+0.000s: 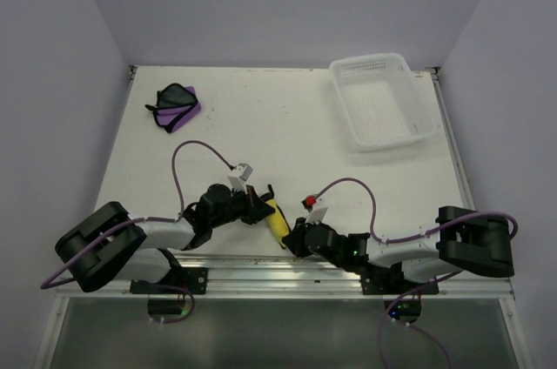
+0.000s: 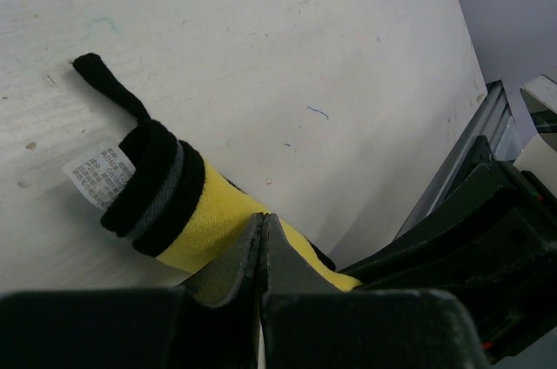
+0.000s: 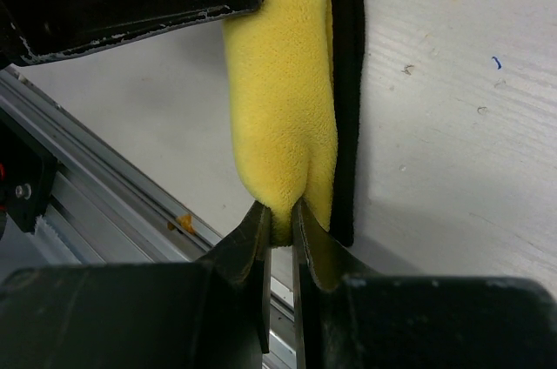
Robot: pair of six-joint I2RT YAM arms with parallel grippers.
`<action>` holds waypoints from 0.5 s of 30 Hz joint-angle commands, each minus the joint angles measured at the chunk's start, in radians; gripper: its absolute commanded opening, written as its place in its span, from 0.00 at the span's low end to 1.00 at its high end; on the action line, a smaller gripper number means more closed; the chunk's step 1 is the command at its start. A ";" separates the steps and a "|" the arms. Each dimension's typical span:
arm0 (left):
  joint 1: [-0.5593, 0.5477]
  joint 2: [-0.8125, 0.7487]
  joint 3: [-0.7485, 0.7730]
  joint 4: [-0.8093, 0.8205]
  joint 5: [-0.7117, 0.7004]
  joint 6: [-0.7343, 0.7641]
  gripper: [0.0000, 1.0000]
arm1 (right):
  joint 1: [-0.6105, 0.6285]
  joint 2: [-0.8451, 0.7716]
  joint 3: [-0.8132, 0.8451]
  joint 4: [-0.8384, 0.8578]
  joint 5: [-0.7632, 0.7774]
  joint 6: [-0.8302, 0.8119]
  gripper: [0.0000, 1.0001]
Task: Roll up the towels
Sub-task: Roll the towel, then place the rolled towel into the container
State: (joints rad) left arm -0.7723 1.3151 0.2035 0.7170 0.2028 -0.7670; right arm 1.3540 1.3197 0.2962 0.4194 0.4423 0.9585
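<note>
The yellow towel (image 1: 277,219) lies rolled into a tube near the table's front edge, with black edging, a black loop and a white label at its far end (image 2: 157,186). My left gripper (image 1: 258,204) is shut, its jaws pressed together with nothing between them, resting against the roll's middle (image 2: 263,223). My right gripper (image 1: 294,238) is shut on the near end of the yellow towel (image 3: 278,82), pinching it between the fingertips (image 3: 280,212). The purple towel (image 1: 177,106) lies loosely folded at the far left of the table, away from both grippers.
A white perforated basket (image 1: 418,125) stands at the far right. The metal rail (image 1: 261,260) along the table's front edge runs just below the roll. Purple cables loop from both arms over the table.
</note>
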 commanded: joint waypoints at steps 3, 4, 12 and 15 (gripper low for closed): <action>-0.007 0.035 0.016 0.081 -0.017 0.003 0.00 | -0.007 0.007 -0.032 -0.137 -0.013 0.010 0.04; -0.007 0.039 0.016 0.081 -0.016 0.005 0.00 | -0.009 0.004 -0.032 -0.137 -0.014 0.009 0.06; -0.007 0.059 0.017 0.088 -0.019 0.006 0.00 | -0.009 -0.023 0.014 -0.214 -0.011 -0.023 0.26; -0.008 0.058 0.016 0.088 -0.020 0.006 0.00 | -0.010 -0.028 0.032 -0.243 -0.007 -0.032 0.31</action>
State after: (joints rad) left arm -0.7750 1.3647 0.2039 0.7597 0.2020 -0.7673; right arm 1.3479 1.2892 0.3183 0.3405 0.4274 0.9504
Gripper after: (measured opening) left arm 0.005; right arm 0.301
